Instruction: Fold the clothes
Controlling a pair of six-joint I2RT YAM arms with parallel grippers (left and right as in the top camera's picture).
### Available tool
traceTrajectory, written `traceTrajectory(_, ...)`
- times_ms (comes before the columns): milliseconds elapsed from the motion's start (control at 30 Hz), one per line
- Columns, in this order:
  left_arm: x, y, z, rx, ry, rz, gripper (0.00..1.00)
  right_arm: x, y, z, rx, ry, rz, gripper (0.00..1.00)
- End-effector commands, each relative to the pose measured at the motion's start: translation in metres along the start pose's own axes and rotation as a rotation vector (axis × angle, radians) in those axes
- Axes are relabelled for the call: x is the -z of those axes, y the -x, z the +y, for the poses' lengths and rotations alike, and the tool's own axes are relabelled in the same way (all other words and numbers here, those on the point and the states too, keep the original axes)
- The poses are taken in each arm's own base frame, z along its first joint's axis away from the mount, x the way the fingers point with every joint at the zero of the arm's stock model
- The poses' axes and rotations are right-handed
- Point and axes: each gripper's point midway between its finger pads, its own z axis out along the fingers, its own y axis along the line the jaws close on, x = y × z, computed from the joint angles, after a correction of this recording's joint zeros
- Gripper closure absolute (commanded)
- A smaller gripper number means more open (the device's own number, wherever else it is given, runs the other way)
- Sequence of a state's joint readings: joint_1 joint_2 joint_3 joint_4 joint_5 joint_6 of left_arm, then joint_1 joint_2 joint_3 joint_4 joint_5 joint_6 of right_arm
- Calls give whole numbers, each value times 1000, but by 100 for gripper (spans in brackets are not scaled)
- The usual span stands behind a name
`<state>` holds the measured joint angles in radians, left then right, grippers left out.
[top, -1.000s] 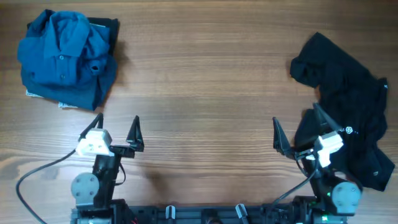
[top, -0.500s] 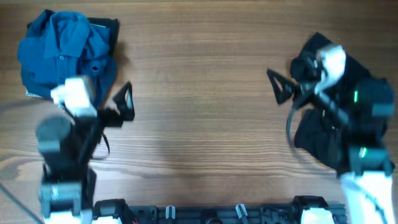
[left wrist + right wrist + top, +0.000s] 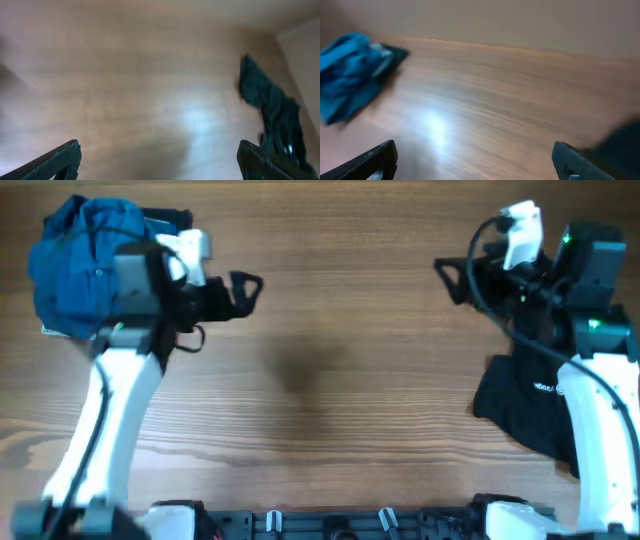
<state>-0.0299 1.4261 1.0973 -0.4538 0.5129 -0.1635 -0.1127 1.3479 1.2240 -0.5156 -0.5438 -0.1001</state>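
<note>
Desk (image 3: 340, 330), wood grain, seen from above. Both arms reach out over it, well above the surface.

Black shirt (image 3: 515, 400): right side of desk, a crumpled heap lying on the wood. The right arm crosses over it and hides the far part. A small white logo (image 3: 547, 388) faces up near the arm. In the left wrist view the shirt (image 3: 270, 110) shows as a long dark strip, so its long axis runs far-to-near along the desk's right edge. Which end is collar or hem: cannot tell. In the right wrist view only a blurred dark corner (image 3: 625, 140) shows.

Left pincer (image 3: 250, 290): jaws spread wide, nothing between them, pointing toward the desk's middle; fingers frame bare wood in its own view (image 3: 160, 160).

Right pincer (image 3: 455, 275): jaws likewise wide apart and empty, over bare wood just left of the shirt's far part (image 3: 475, 160).

Blue shirt (image 3: 70, 270): bunched at the far left corner, lying on a dark flat item (image 3: 172, 222) that I cannot identify. It is well apart from the black shirt.
</note>
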Motion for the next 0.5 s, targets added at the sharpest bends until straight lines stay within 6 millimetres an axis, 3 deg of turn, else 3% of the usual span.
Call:
traceTrajectory(0, -30, -18, -11, 16, -98, 96, 0, 10, -12, -88, -275, -326, 7, 0)
traceTrajectory(33, -36, -18, -15, 2, -115, 97, 0, 16, -22, -116, -334, -405, 16, 0)
traceTrajectory(133, -38, -10, -35, -58, -149, 60, 0, 13, -47, -159, -415, -483, 55, 3)
traceTrajectory(333, -43, 3, -63, -171, -51, -24, 0, -20, -99, -203, -503, -558, 174, 12)
traceTrajectory(467, -48, 12, -73, -186, 101, -98, 0, -44, -129, -225, -522, -590, 224, 12)
